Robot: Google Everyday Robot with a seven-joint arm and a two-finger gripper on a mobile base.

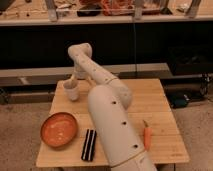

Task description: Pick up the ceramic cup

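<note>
The ceramic cup [71, 90] stood near the counter's [155, 107] far left corner. The pincer [75, 80] hung off to its right. A good grasp needed a straight, centred descent.

We can't read any text, label, brand, number or sign anywhere. The ceramic cup [71, 90] is plain, the orange bowl [59, 129] carries no print, the black ridged block [89, 144] shows no marking, and the bench [150, 102] is bare wood grain. The arm's white shell [116, 127] has only dark holes, no lettering. The hand [71, 83] sits at the cup near the bench's far left corner, with no marking we can make out.
</note>
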